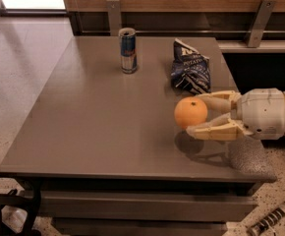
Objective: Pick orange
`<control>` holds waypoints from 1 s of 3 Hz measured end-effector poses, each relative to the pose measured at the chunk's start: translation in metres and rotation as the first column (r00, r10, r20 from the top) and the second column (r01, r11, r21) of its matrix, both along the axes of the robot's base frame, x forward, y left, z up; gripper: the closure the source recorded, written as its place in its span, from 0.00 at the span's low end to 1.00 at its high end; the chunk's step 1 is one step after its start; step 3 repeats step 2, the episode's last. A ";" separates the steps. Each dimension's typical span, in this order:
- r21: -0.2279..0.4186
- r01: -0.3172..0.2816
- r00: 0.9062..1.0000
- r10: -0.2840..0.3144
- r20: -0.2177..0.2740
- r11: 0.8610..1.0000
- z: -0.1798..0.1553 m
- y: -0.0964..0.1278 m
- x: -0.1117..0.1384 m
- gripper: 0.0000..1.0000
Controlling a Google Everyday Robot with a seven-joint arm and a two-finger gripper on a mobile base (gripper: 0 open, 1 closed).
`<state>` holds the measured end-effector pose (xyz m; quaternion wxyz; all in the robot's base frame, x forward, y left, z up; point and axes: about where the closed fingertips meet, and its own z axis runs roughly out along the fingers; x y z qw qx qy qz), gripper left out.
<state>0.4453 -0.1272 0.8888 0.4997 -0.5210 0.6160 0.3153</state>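
Observation:
The orange (190, 112), round with a small dark stem dot on top, is held between my gripper's two cream fingers. My gripper (194, 115) reaches in from the right edge of the view and is shut on the orange, one finger (217, 100) behind it and one in front of it. The orange hangs a little above the grey table (98, 122), near its right side. Its shadow (189, 144) lies on the table just below.
A blue and silver drink can (128, 50) stands upright at the back of the table. A crumpled dark blue chip bag (190, 73) lies just behind the gripper. A wooden wall with metal brackets (114, 14) runs behind the table. A dark base part (5, 205) sits at the bottom left.

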 end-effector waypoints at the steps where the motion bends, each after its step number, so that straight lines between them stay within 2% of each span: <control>1: -0.032 0.005 0.999 -0.003 0.051 0.999 0.033 -0.002 0.000 1.00; 2: -0.063 0.017 0.996 -0.011 0.093 0.998 0.061 -0.005 -0.003 1.00; 3: -0.063 0.017 0.996 -0.011 0.093 0.998 0.061 -0.005 -0.003 1.00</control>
